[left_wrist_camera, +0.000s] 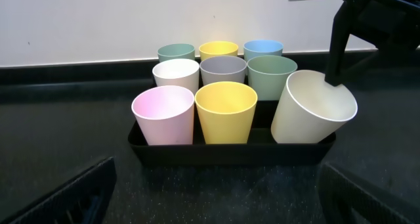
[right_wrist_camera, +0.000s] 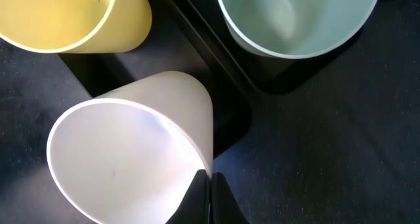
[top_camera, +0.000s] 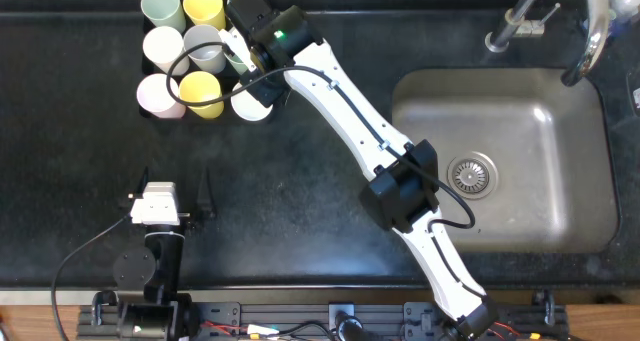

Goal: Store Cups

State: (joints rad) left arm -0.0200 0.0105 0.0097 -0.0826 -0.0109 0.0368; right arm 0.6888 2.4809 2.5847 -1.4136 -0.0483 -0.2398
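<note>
We are in a kitchen that also serves as a robot workplace. A dark speckled countertop [top_camera: 300,201] runs across the top view, and a stainless steel sink [top_camera: 560,121] is sunk into it at the right, with a drain [top_camera: 472,175] in the basin floor and a metal tap [top_camera: 520,16] at the upper right. A black tray [left_wrist_camera: 230,152] of coloured plastic cups [left_wrist_camera: 226,112] stands at the upper left. Cables [top_camera: 340,328] line the bottom edge. In the left wrist view a pale wall [left_wrist_camera: 98,20] rises behind the counter

Yellow cup [right_wrist_camera: 65,17] and green cup [right_wrist_camera: 295,17] run off the edge.
</note>
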